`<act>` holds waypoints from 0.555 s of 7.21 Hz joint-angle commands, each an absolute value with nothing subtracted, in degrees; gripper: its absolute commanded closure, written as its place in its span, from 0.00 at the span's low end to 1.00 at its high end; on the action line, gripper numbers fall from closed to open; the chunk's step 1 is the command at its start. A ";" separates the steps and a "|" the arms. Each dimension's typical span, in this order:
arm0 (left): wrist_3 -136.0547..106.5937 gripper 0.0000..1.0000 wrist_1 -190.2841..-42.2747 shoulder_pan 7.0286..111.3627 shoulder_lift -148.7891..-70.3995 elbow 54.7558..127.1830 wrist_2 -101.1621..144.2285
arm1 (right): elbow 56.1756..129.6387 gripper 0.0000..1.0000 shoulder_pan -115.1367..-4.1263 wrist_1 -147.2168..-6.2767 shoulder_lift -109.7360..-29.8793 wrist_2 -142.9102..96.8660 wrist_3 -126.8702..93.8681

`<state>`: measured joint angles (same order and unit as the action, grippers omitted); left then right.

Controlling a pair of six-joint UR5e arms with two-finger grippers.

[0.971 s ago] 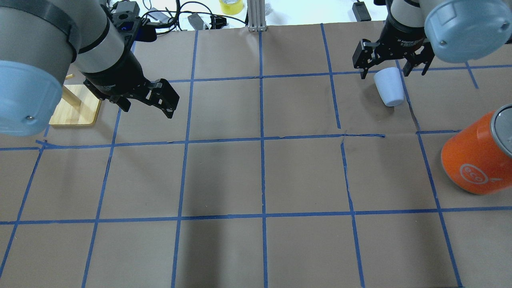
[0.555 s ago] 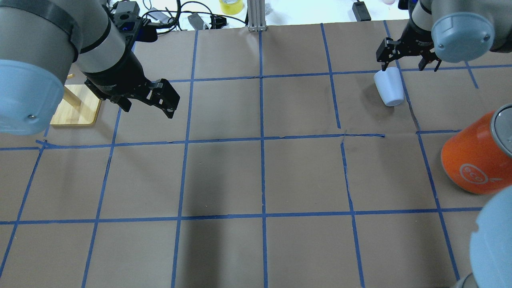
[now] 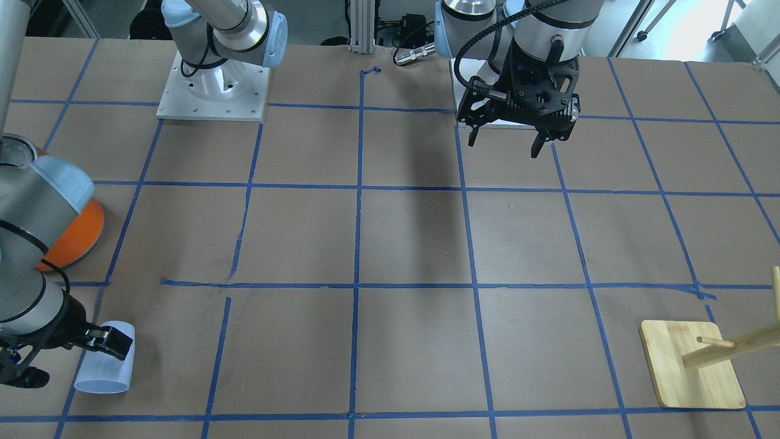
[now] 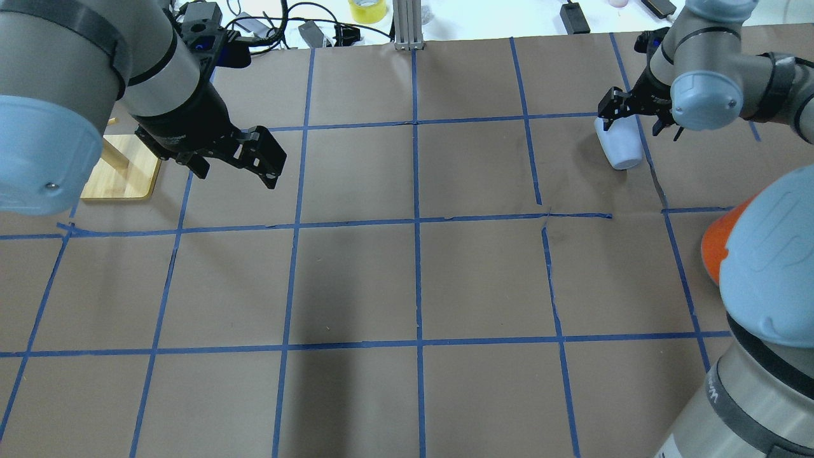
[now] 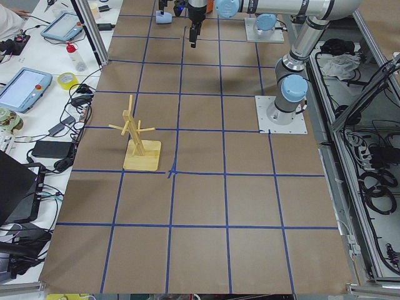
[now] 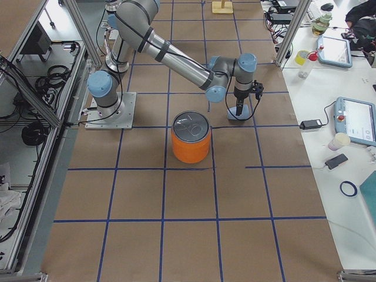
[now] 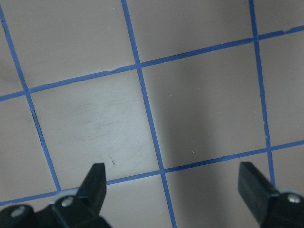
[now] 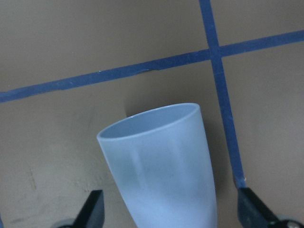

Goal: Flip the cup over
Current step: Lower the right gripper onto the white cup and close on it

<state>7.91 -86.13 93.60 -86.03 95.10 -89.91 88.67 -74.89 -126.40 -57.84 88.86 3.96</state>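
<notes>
The pale bluish-white cup [image 4: 620, 145] lies on its side at the table's far right, with its wide mouth pointing away from the robot. It also shows in the front view [image 3: 103, 366] and the right wrist view [image 8: 164, 166]. My right gripper [image 4: 639, 121] is open and low over the cup. The fingers are still a little above the cup, and I see no contact. My left gripper [image 4: 235, 168] is open and empty above the left side of the table, and the left wrist view [image 7: 173, 178] shows only paper and tape.
The big orange can [image 6: 191, 138] stands near the cup on the robot's side and is partly hidden by my right arm in the overhead view [image 4: 715, 245]. A wooden peg stand [image 4: 121, 172] is at the far left. Blue tape lines grid the brown paper.
My right arm has swung round and the gripper has come down and across to just above the cup. The elbow now hides most of the can. Cup and left arm unmoved.
</notes>
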 commanded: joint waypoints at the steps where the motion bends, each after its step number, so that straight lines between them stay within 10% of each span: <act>1: 7.91 0.00 -86.13 93.60 -86.04 95.10 -89.91 | 88.86 0.00 -74.88 -128.58 -55.64 88.59 4.04; 4: 7.91 0.00 -86.13 93.60 -85.96 95.19 -90.00 | 88.95 0.20 -74.88 -129.37 -54.14 89.30 4.83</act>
<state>7.95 -86.13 93.60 -86.01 95.17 -89.93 88.92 -74.88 -129.20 -54.76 89.08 4.72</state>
